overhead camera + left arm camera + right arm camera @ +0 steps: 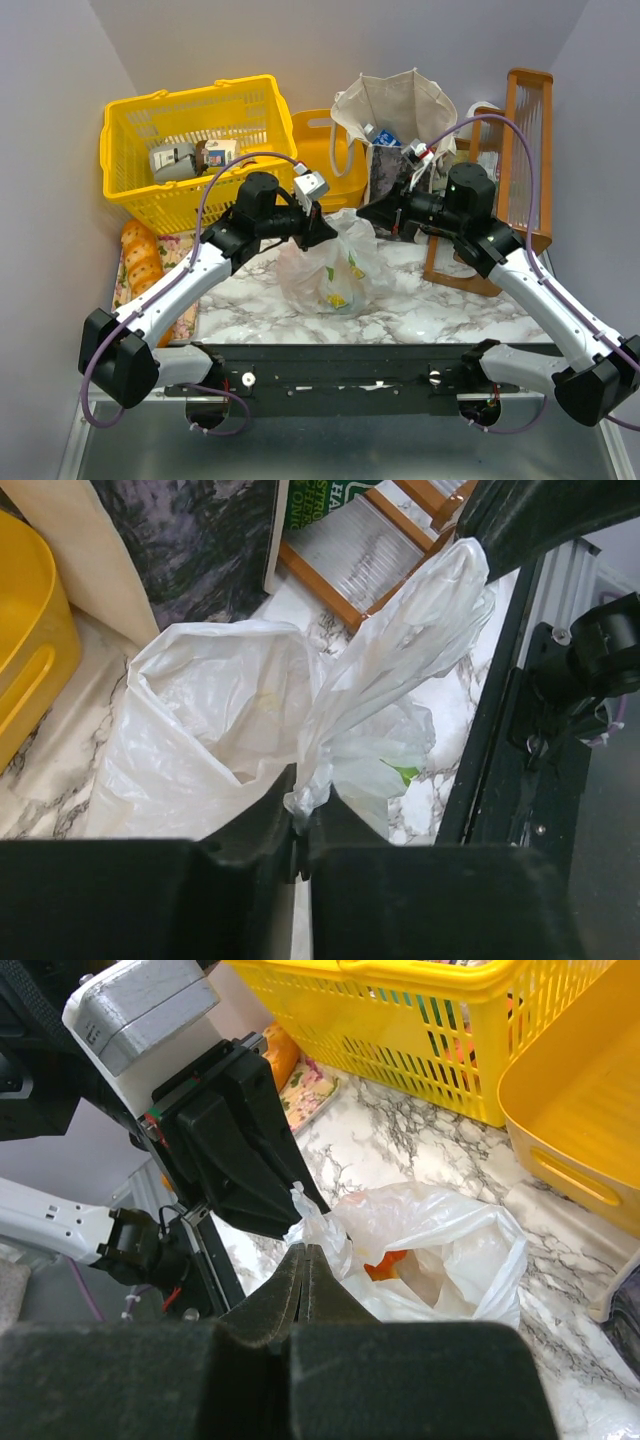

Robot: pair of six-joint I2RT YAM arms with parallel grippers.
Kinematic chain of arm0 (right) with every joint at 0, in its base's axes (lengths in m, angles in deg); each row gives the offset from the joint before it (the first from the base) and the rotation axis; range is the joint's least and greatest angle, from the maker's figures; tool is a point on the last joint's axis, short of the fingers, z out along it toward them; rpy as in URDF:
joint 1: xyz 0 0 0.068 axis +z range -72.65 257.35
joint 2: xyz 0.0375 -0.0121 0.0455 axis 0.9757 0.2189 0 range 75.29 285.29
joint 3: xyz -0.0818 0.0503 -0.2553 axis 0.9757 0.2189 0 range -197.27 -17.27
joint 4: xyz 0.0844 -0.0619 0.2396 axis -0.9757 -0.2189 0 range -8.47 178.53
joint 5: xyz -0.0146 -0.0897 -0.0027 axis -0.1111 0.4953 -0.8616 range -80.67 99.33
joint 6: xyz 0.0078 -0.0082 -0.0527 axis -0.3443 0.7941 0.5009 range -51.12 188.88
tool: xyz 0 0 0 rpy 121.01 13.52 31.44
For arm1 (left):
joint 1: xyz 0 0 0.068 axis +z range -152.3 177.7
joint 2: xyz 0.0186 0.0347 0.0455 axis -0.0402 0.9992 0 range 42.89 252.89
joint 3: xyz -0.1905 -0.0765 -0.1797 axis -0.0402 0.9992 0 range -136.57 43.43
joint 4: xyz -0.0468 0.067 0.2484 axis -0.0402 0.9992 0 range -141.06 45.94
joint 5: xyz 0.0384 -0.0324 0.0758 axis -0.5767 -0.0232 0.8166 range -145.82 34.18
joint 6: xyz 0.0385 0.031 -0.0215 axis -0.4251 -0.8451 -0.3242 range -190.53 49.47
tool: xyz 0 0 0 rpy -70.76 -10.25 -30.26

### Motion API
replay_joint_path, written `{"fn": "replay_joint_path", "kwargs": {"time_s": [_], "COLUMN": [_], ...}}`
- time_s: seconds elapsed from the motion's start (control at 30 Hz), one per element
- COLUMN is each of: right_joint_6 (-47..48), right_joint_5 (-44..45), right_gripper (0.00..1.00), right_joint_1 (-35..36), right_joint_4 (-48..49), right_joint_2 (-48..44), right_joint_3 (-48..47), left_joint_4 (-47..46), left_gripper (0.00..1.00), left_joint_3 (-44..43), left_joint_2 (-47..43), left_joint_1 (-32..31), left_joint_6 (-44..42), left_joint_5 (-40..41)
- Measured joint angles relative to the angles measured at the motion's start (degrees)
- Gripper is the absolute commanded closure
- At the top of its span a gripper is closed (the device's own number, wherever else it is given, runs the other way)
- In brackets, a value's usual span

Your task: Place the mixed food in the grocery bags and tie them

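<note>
The thin white plastic bag (330,268) sits on the marble top between both arms. An orange (385,1263) shows inside its open mouth. My left gripper (305,815) is shut on a twisted strip of the bag's handle (400,670), which stretches up to my right gripper (368,213). In the right wrist view my right gripper (305,1250) is shut, with crumpled plastic at its tip, right against the left gripper (240,1150). The beige canvas tote (395,110) stands behind, with packets and a bottle (388,136) poking out.
A yellow basket (190,135) holding cartons stands at the back left, with a yellow tub (322,150) beside it. Bread loaves (140,262) lie on a flowered cloth at the left edge. A wooden rack (520,150) leans at the right.
</note>
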Motion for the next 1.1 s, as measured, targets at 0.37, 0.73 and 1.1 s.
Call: {"fn": "replay_joint_path", "kwargs": {"time_s": [0.37,0.73,1.1], "right_joint_6": [3.0,3.1,3.0], "right_joint_5": [-2.8,-1.5,6.7], "right_gripper": [0.99,0.99,0.98], "right_joint_1": [1.0,8.7,10.9], "right_joint_4": [-0.6,-0.6,-2.1], "right_joint_2": [-2.0,1.6,6.0], "right_joint_3": [2.8,9.9,10.8], "left_joint_4": [-4.3,-4.7,-5.0], "left_gripper": [1.00,1.00,1.00], "left_joint_3": [2.7,3.3,3.7], "left_joint_2": [-0.4,0.1,0.2], "left_joint_1": [1.1,1.6,2.2], "left_joint_6": [4.2,7.5,8.1], "left_joint_5": [1.1,2.3,2.1]}}
